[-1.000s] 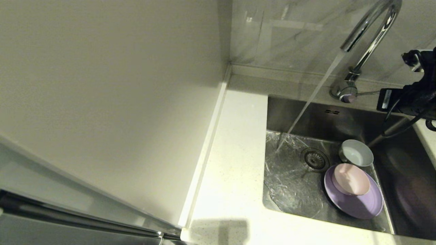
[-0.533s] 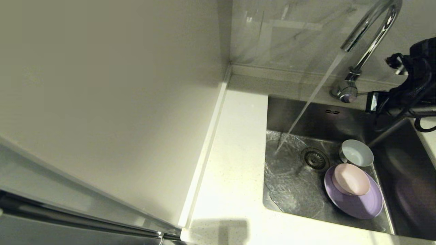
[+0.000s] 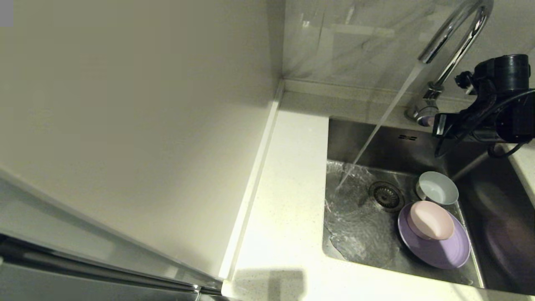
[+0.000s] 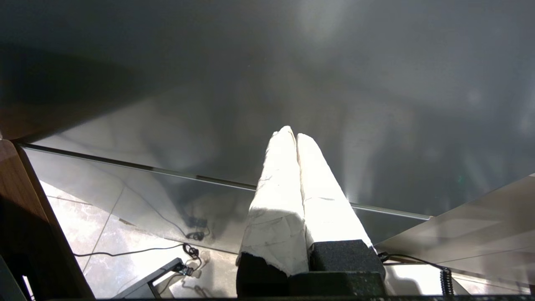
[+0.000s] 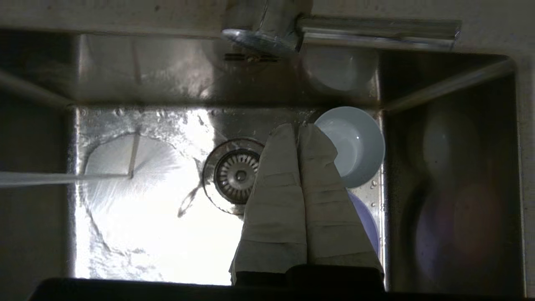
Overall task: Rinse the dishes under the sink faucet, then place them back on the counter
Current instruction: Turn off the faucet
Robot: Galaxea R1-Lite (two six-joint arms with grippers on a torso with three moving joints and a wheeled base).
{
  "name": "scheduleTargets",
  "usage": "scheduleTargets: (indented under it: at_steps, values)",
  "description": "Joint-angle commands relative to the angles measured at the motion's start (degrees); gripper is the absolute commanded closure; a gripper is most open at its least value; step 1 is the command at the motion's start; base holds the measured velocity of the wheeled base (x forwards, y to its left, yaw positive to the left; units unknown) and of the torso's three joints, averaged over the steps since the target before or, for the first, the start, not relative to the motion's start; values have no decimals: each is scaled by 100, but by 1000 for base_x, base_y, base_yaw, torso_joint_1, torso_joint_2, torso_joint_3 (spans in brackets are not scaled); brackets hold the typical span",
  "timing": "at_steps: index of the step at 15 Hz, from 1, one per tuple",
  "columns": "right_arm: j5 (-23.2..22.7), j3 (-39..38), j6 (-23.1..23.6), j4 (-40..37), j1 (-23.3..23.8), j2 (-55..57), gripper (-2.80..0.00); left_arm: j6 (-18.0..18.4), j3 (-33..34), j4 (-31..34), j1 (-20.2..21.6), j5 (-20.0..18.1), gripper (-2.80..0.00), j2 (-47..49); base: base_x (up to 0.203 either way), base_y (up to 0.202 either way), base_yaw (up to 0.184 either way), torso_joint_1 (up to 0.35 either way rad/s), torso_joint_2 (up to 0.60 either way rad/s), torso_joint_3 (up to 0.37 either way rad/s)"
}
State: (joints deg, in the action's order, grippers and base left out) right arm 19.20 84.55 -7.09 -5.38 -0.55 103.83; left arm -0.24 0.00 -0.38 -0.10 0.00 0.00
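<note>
Water ran from the faucet [image 3: 453, 39] in a slanted stream and struck the floor of the sink [image 3: 359, 225] on the side of the drain strainer [image 3: 385, 195] nearest the desk [image 3: 284, 217]. All three dishes sat inside the sink, on the far side of the strainer from the stream. The lavender plate [image 3: 439, 246] lay flat just beside the strainer, with the pink bowl [image 3: 430, 220] resting on it. The pale blue-white bowl [image 3: 437, 188] stood upright just beside the strainer, close behind the plate, toward the faucet. The right claw [image 5: 297, 127] hung above the sink, over the strainer and the blue-white bowl's rim, its padded fingers [image 5: 276, 188] pressed together and holding nothing. The left claw [image 4: 292, 133] was parked well away from the sink, its fingers likewise closed and empty.
</note>
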Motion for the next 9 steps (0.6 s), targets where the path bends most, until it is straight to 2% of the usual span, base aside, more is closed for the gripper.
scheduleTargets:
  at_steps: [1,3,9]
  values:
    - [142,147,2,3,3,136,0,-2,18,3,1,0,0,0,0,0,0,0,0,0]
    - [346,195,14,10,11,207,0,-2,18,3,1,0,0,0,0,0,0,0,0,0]
    - [461,220,49,362,33,336,0,-2,18,-6,1,0,0,0,0,0,0,0,0,0]
